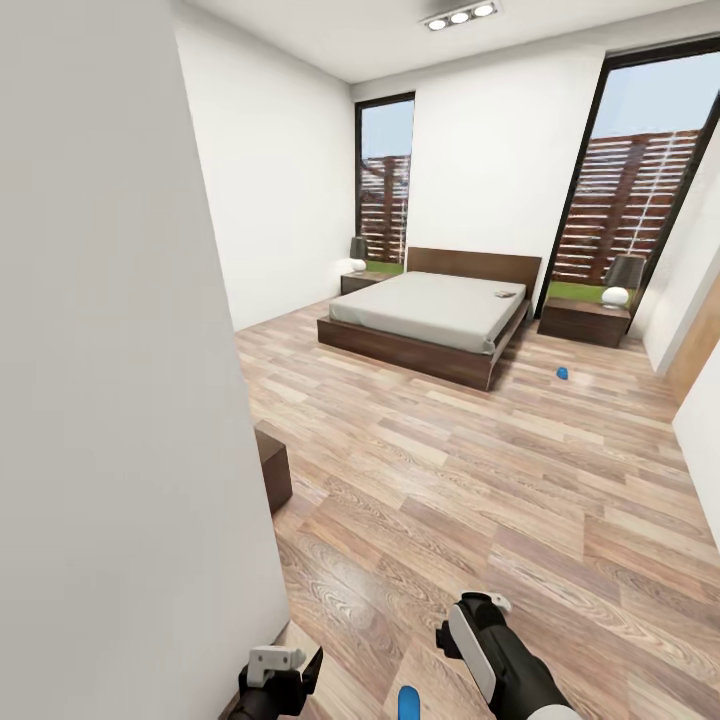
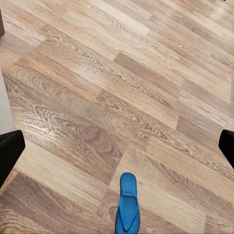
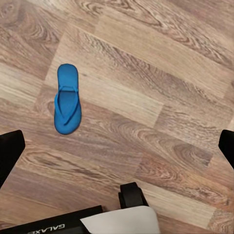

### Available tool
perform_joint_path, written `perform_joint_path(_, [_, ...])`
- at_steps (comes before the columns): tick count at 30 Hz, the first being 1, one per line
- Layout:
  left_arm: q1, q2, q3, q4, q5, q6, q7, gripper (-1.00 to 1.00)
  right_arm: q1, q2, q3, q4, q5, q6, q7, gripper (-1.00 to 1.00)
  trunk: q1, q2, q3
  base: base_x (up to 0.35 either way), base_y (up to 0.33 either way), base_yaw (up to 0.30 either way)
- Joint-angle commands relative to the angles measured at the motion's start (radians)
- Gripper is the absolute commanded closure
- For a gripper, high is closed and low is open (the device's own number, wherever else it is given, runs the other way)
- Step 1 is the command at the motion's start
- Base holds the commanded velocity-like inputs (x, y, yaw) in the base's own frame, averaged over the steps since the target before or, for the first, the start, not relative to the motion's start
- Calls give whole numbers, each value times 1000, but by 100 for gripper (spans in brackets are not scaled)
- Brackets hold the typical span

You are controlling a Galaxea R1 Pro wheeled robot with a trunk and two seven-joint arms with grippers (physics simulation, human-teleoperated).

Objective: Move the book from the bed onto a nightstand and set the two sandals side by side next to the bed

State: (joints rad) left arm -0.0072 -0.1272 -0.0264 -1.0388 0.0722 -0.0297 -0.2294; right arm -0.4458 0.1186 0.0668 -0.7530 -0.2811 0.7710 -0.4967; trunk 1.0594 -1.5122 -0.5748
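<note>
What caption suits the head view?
Bedroom ahead: book on the bed, one blue sandal beside it, another near the robot.

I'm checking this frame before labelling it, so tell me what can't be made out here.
- Book on the bed, head view: too small to read its cover.
- Far sandal, head view: a tiny blue speck, orientation unclear.
- Near sandal, head view: cut by the bottom edge.
- Left end effector: cut by the bottom edge in the head view.
- Left nightstand: too distant for detail.
</note>
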Motion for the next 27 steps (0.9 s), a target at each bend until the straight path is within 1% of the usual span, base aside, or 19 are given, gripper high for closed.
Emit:
perform_joint_path(1, [0, 0, 0, 0, 8, -1, -4, -100, -1, -1, 3, 0, -10, 2, -9, -100, 4, -8, -4, 0, 0, 0])
perform_joint_path(8, [0, 0, 0, 0, 8, -1, -4, -100, -1, -1, 3, 3, -10, 2, -8, -100, 31, -57, -26, 0, 0, 0])
perform_joint_path(17, [0, 0, 0, 0, 8, -1, -4, -100, -1, -1, 4, 39, -10, 1, -7, -100, 65, -120, -54, 0, 0, 0])
perform_joint_path(27, [0, 0, 0, 0, 8, -1, -4, -100, -1, -1, 4, 43, -10, 1, -6, -100, 104, -190, -86, 0, 0, 0])
